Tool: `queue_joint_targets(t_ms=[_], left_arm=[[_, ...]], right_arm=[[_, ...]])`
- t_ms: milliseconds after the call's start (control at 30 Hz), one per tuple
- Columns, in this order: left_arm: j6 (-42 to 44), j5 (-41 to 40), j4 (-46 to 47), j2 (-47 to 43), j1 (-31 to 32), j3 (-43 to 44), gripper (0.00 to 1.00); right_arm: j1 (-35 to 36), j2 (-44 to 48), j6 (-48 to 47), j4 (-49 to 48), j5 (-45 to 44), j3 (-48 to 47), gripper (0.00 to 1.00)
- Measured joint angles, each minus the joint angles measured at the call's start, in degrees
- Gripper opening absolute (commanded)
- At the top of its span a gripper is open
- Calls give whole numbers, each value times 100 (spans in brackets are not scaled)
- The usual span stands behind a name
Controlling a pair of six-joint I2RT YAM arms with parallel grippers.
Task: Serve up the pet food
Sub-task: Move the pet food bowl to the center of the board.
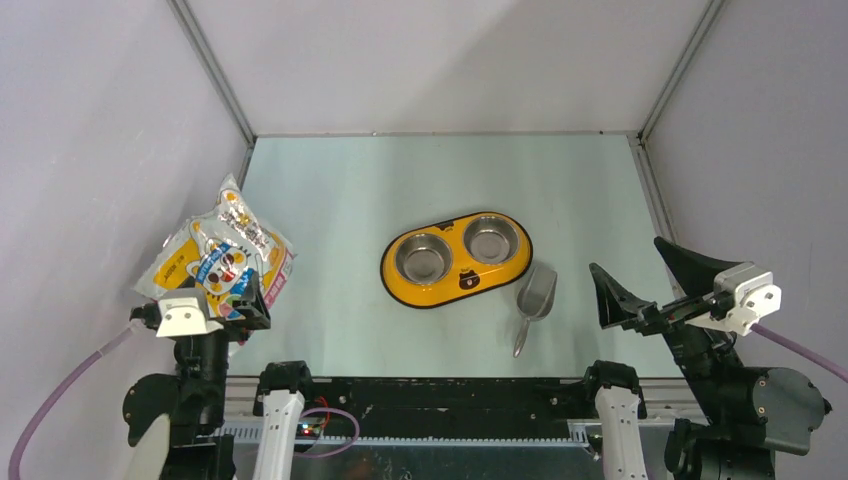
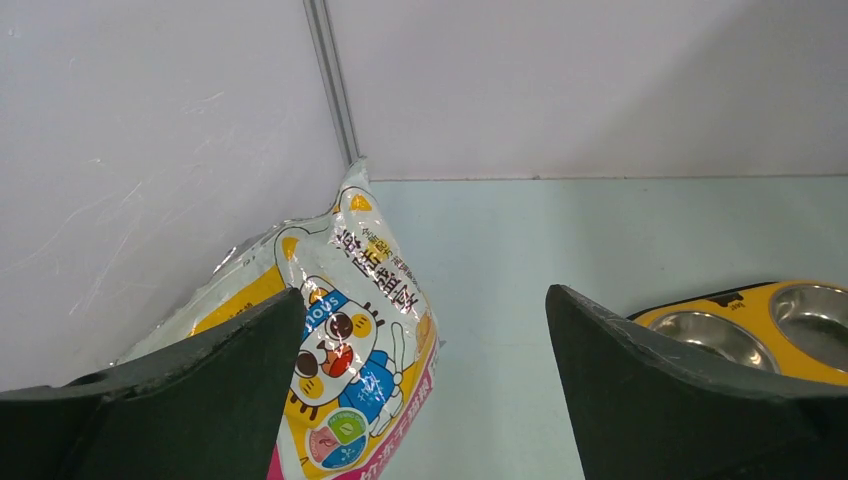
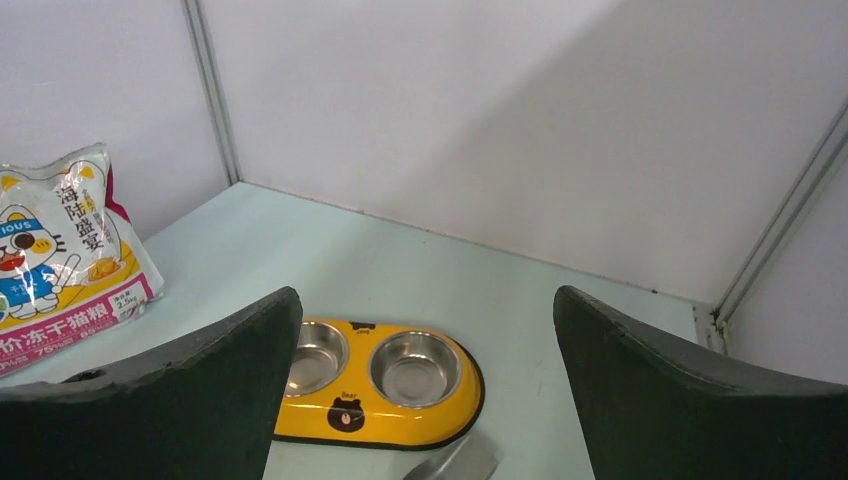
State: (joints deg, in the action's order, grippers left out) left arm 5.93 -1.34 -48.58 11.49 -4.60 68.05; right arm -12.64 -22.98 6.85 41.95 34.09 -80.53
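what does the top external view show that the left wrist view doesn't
Only the top external view: the grey scoop lying beside the yellow feeder, the whole feeder, and the right gripper, open. Only the left wrist view: the left gripper, open, seen close up, with the cartoon cat print on the pet food bag large ahead of it. Both: the bag, at least part of the feeder, and the table.

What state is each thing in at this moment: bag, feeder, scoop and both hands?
Bag: upright, leaning, not gripped.
Feeder: right way up, both sides empty.
Scoop: lying beside the feeder, empty.
Left hand: open, empty, close to the bag.
Right hand: open, empty, apart from everything.
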Motion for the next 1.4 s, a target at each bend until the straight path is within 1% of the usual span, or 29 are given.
queue_joint_targets(t_ms=[200,333,500,600,733,900,1000,1233,1400], left_arm=[[-4,7,-9,0,-4,0,98],[-2,55,-17,0,-4,0,98],[59,317,-162,9,-9,39,98],[254,479,-476,63,-9,273,98],[525,448,-966,157,-9,800,98],[671,-151,-1552,164,-15,1449,98],[704,-614,-1869,164,-22,1644,98],[713,-1495,-2771,173,-26,1681,98],[723,-2238,-3008,173,-31,1392,98]], right_arm=[[-61,0,28,50,76,0,100],[-111,-2,-120,83,450,0,100],[-138,-2,-387,90,984,11,100],[-138,-4,-553,105,1244,55,100],[-138,-4,-835,129,1440,260,100],[-138,-4,-1080,96,1506,850,100],[-138,-4,-1161,74,1502,1239,100],[-138,-4,-1209,-149,1504,1864,100],[-138,-4,-1228,-337,1508,2192,100]])
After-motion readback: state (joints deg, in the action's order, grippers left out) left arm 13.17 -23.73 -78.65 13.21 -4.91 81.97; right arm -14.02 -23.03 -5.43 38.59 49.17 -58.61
